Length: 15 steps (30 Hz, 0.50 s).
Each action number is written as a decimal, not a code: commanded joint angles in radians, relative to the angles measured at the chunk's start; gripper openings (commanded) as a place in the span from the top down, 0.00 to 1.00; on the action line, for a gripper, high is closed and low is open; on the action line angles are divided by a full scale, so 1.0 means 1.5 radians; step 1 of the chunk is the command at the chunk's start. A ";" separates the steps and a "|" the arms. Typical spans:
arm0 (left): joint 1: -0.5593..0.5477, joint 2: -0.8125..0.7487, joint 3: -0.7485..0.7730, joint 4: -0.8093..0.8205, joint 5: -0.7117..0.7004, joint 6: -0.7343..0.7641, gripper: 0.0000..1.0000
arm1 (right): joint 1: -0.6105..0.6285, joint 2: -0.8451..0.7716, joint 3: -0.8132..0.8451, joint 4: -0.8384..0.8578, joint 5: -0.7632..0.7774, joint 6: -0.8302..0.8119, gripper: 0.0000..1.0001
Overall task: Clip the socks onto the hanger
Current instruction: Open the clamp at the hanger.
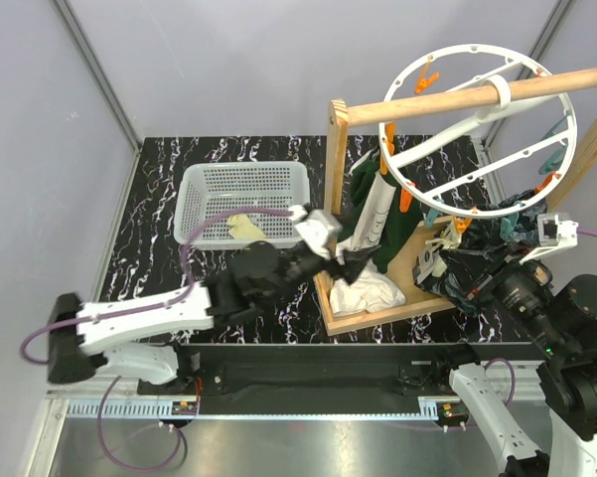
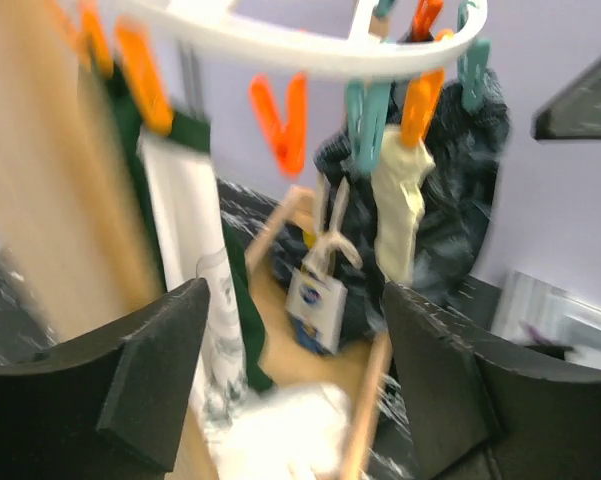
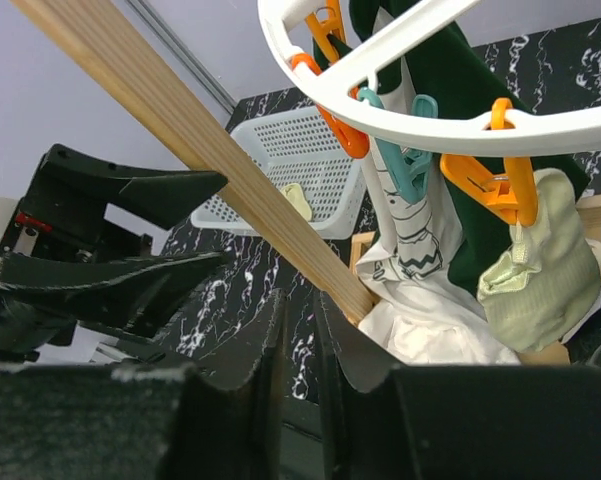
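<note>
The hanger [image 1: 477, 129] is a white ring with spokes, hung on a wooden rod at the upper right. One pale yellow sock [image 3: 540, 270] hangs from an orange peg [image 3: 490, 180] on its rim; it also shows in the left wrist view [image 2: 400, 215]. Another sock [image 1: 243, 227] lies in the white basket [image 1: 204, 194]. My left gripper [image 1: 353, 260] is open and empty below the ring, its fingers [image 2: 160, 370] wide apart. My right gripper [image 3: 298, 310] is shut on nothing, up by the ring's near side.
A wooden rod [image 1: 457, 99] on a wooden stand [image 1: 377, 313] carries the ring. A dark green-and-white garment [image 1: 373, 214] hangs from it and a white cloth [image 1: 363, 293] lies on the stand's base. Teal and orange pegs [image 2: 280, 120] hang from the rim.
</note>
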<state>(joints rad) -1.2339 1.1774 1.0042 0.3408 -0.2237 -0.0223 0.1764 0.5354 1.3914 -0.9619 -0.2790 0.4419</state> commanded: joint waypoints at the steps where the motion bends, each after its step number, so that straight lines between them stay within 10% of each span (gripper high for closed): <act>1: -0.051 0.092 0.076 0.136 -0.182 0.184 0.23 | -0.001 -0.003 0.039 -0.017 0.012 -0.032 0.77; 15: -0.016 0.303 0.297 0.081 -0.226 0.170 0.27 | -0.001 -0.018 0.059 -0.020 0.015 -0.036 0.76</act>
<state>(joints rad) -1.2816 1.6260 1.3666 0.4435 -0.5327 0.2733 0.1764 0.5121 1.4593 -1.0019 -0.2523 0.4023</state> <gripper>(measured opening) 0.740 0.235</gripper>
